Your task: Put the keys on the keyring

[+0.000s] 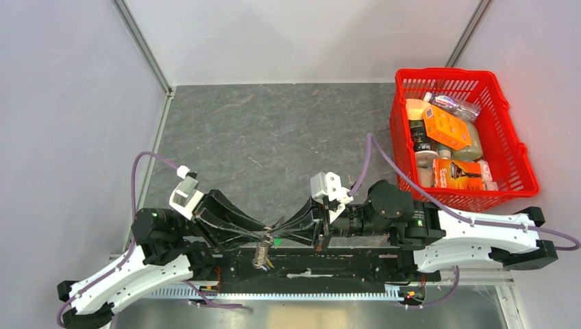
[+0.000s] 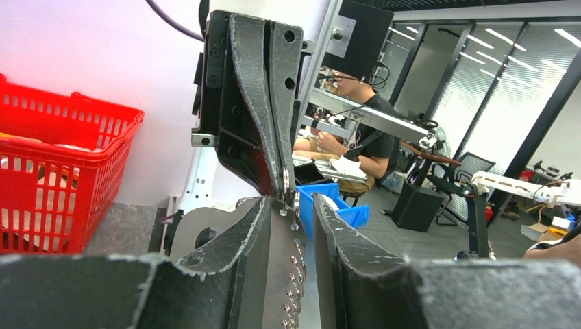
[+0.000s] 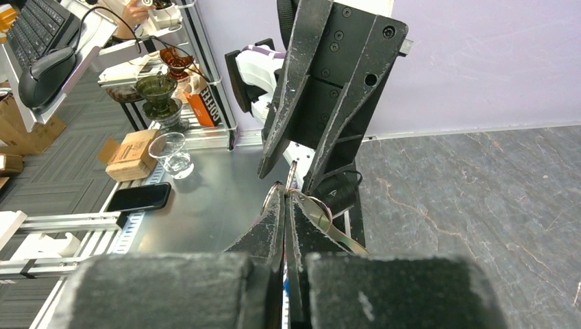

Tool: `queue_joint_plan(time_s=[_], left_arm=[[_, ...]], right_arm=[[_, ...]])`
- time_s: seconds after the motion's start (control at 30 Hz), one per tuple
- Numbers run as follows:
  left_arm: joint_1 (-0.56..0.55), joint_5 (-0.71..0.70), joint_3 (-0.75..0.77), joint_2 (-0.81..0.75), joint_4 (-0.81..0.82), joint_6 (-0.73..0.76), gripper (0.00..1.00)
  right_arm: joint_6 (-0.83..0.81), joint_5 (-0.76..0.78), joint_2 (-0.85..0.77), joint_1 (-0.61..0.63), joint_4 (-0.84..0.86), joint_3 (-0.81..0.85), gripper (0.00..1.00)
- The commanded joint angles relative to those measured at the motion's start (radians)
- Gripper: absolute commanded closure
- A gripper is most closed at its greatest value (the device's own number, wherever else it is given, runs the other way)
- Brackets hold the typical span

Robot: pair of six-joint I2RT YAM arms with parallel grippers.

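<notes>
Right end effector [image 3: 288, 197]: its fingers are pressed together on thin silver metal, which we judge to be the keyring [image 1: 262, 252]. A wire loop pokes out beside the tips.
Left end effector [image 2: 296, 202]: it meets the right one tip to tip. A narrow gap shows between its fingers and a silver sliver sits at the tips. We cannot tell whether it grips.
Keyring position: at the meeting point, held off the bench [image 1: 274, 130]. Its chain [image 2: 294, 271] dangles straight below, with the green tag [image 1: 277, 240] just beside the tips.
The keys: we cannot pick them out for certain.
Handling: we judge the metal light, stiff and slick, and the loose chain likely to swing. Pinch the loop on its flat sides and a key by its plastic cap.
Views: the top view shows the tag, the left wrist view shows the hanging chain, and the right wrist view shows the loop.
Farther out: a filled red basket [image 1: 473, 199] stands well behind the right end effector.
</notes>
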Motion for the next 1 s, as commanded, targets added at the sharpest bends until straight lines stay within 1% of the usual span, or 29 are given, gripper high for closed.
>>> queue_joint_plan(time_s=[0.0, 0.33, 0.5, 0.83, 0.9, 0.97], left_arm=[[0.003, -0.002, 0.007, -0.01, 0.042, -0.033, 0.65], [0.003, -0.001, -0.004, 0.012, 0.066, -0.041, 0.66], [0.003, 0.0, 0.0, 0.02, 0.07, -0.039, 0.72], [0.003, 0.004, 0.002, 0.029, 0.086, -0.044, 0.8], [0.003, 0.004, 0.001, 0.03, 0.091, -0.048, 0.83], [0.003, 0.003, -0.001, 0.032, 0.095, -0.05, 0.89]], right_arm=[[-0.016, -0.001, -0.029, -0.002, 0.082, -0.005, 1.0], [-0.023, -0.008, -0.022, -0.002, 0.105, -0.006, 1.0], [-0.023, -0.015, -0.018, -0.002, 0.105, -0.004, 1.0], [-0.023, -0.033, -0.019, -0.002, 0.101, -0.008, 1.0], [-0.024, -0.036, -0.019, -0.002, 0.098, -0.009, 1.0], [-0.023, -0.038, -0.019, -0.003, 0.098, -0.011, 1.0]])
